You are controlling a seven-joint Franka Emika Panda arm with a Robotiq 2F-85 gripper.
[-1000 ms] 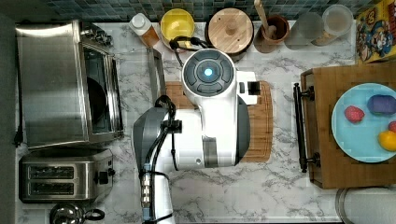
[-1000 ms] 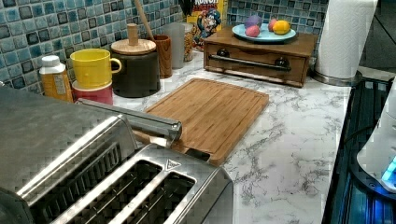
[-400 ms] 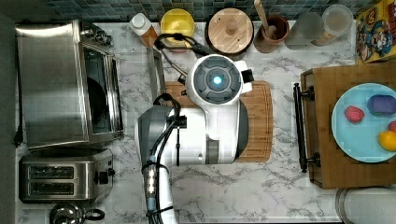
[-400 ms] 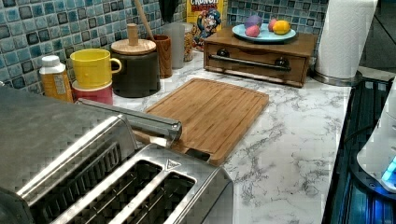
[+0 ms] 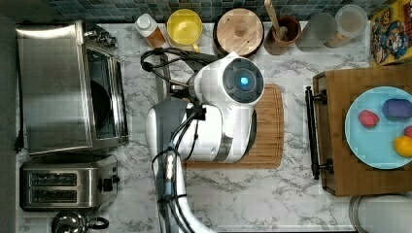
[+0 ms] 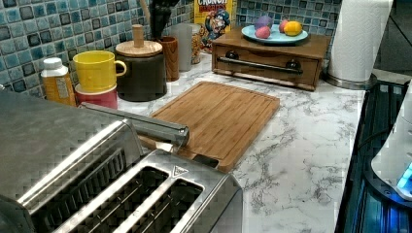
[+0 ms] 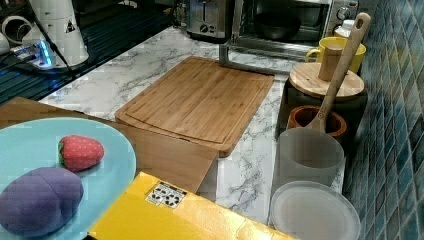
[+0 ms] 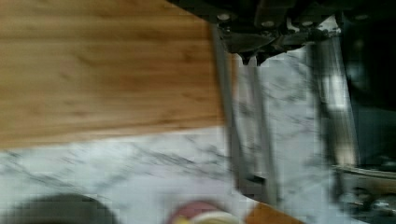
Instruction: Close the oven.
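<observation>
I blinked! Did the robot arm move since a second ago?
Yes. In the top view, the robot arm's gripper shifted toward the top view's left, toward the cutting board's left edge.

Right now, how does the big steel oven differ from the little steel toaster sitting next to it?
The oven is a large box with a front door, dropped open so its dark inside shows; the toaster is much smaller, with two open slots on top. The oven door carries a long bar handle, whereas the toaster has small black knobs. Both are brushed steel and stand side by side on the marble counter.
</observation>
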